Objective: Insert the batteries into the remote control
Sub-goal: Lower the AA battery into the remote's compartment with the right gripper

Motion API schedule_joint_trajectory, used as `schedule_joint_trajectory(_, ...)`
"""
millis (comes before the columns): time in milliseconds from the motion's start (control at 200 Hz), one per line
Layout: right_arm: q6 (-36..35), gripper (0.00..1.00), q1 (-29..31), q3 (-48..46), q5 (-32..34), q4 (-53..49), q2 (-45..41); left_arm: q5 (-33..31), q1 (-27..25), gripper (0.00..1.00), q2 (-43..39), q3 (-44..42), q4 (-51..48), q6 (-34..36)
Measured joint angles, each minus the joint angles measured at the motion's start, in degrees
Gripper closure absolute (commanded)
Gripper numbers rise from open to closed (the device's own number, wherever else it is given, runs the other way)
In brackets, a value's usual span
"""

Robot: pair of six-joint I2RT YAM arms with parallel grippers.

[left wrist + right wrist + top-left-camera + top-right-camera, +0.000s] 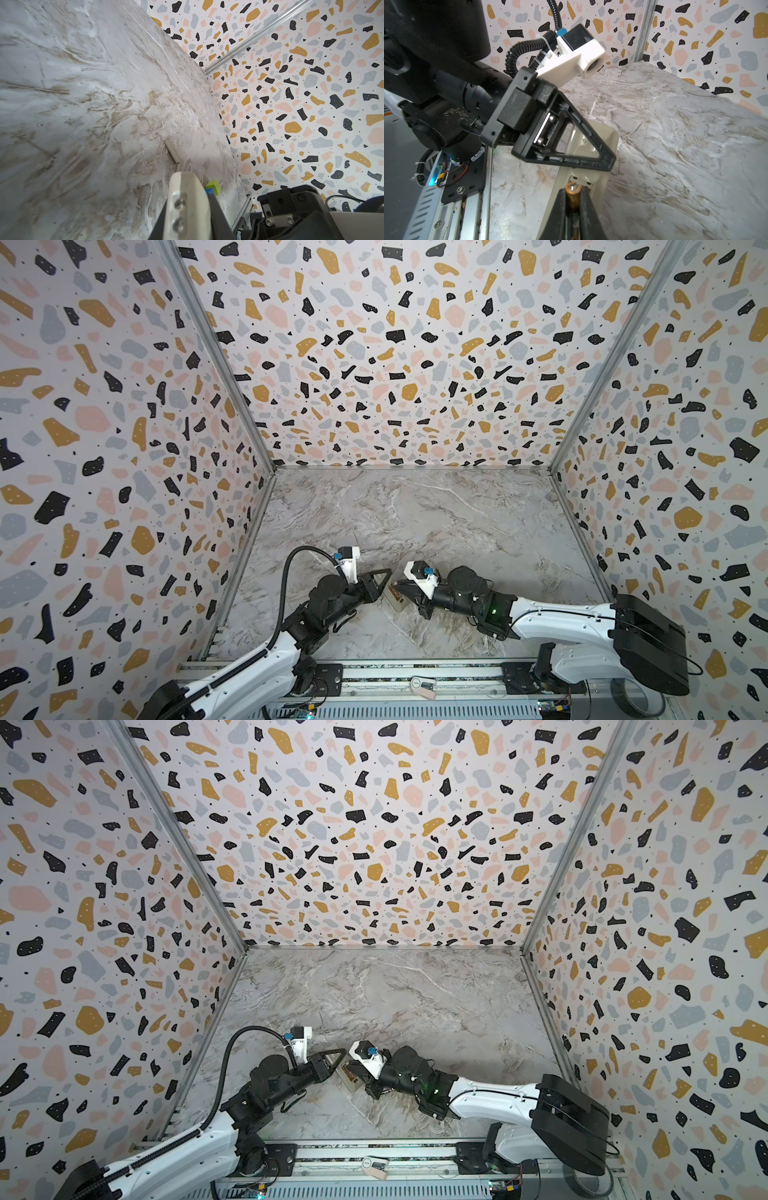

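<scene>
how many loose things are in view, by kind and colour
remote: 1
battery: 2
green cube: 1
blue cube: 1
cream strip: 1
total: 6

glossy plastic remote control (607, 135), coppery metal-tipped batteries (571, 192), matt marbled table (675, 145).

Remote control (397, 602): in both top views largely covered by the left gripper (385, 573) and right gripper (398, 584), with its lower end and open battery compartment showing. One battery: copper end visible between the right gripper's fingers, the rest hidden. Blue cube (207, 191): a mere sliver; beige strip (172, 151), possibly a cover, too small to tell.
</scene>
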Motion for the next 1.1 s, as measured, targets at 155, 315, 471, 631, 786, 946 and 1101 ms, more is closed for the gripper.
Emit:
schedule_joint_trajectory(155,0.48,1.0,-0.26,0.0,-0.02,0.94,0.87,0.35,0.0,1.0,0.09,0.0,0.61,-0.2)
schedule_joint_trajectory(315,0.85,1.0,-0.63,-0.04,-0.26,2.08,2.21,0.59,0.0,1.0,0.09,0.0,1.09,-0.59)
schedule_joint_trajectory(471,0.9,1.0,-1.14,-0.46,-0.42,3.28,2.84,0.81,0.0,1.0,0.44,0.0,1.46,-1.01)
schedule_joint_trajectory(631,0.87,1.0,-1.33,-0.55,-0.39,3.87,3.89,0.81,0.0,1.0,0.46,0.0,1.75,-1.25)
schedule_joint_trajectory(786,0.9,1.0,-1.4,-0.85,-0.39,4.68,4.57,0.81,0.07,1.0,0.46,0.0,1.7,-1.25)
schedule_joint_trajectory(946,0.98,1.0,-1.4,-1.11,-0.15,5.05,4.59,0.76,0.07,1.0,0.46,0.0,1.66,-1.22)
schedule_joint_trajectory(1101,0.94,1.0,-1.4,-1.11,0.24,5.07,4.9,0.74,0.07,1.0,0.46,0.0,1.53,-1.14)
